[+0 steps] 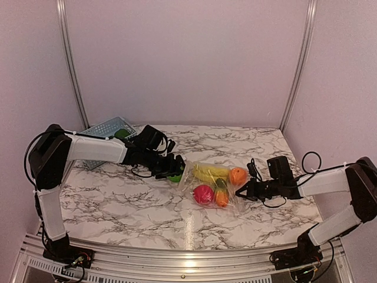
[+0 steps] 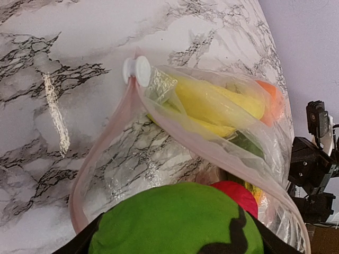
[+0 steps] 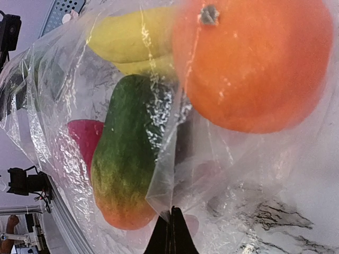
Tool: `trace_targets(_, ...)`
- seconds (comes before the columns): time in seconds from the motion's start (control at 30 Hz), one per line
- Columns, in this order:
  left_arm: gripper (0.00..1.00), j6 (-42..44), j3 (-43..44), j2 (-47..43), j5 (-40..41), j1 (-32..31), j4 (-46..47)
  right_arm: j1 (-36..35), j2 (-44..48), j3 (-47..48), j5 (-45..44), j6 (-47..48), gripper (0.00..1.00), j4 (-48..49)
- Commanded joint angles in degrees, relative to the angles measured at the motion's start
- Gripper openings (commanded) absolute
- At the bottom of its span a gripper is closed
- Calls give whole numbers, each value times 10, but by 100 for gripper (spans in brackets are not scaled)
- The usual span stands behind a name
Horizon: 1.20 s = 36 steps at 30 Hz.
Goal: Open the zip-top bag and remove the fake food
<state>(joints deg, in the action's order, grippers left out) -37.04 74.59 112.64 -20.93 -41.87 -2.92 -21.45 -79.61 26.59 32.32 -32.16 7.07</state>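
Note:
The clear zip-top bag lies mid-table with its mouth facing left and open; its white slider sits at one end of the zip strip. Inside are fake food pieces: yellow bananas, an orange, a red fruit and a green-and-orange piece. My left gripper is at the bag's mouth, shut on a round green piece with a black mark; its dark fingers hug the sides. My right gripper is shut on the bag's far bottom corner.
A blue lattice basket stands at the back left beside the left arm, with something green in it. Cables trail by the right arm. The marble table's rear edge meets the wall.

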Motion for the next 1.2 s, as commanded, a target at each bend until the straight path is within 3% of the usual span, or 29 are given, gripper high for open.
trace_targets(0.0,64,44,-6,-58,10,30,-79,12,-6,14,-16,-6,0,27)
trace_targets(0.37,64,80,66,-108,17,178,-164,27,-33,41,-8,23,0,13)
trace_targets(0.63,63,80,135,-85,63,298,-200,35,-45,58,-2,28,0,9)
trace_targets(0.87,63,62,187,-35,157,385,-229,38,-60,75,14,35,0,9)
trace_targets(1.17,64,83,263,86,180,414,-240,40,-81,94,25,40,0,3)
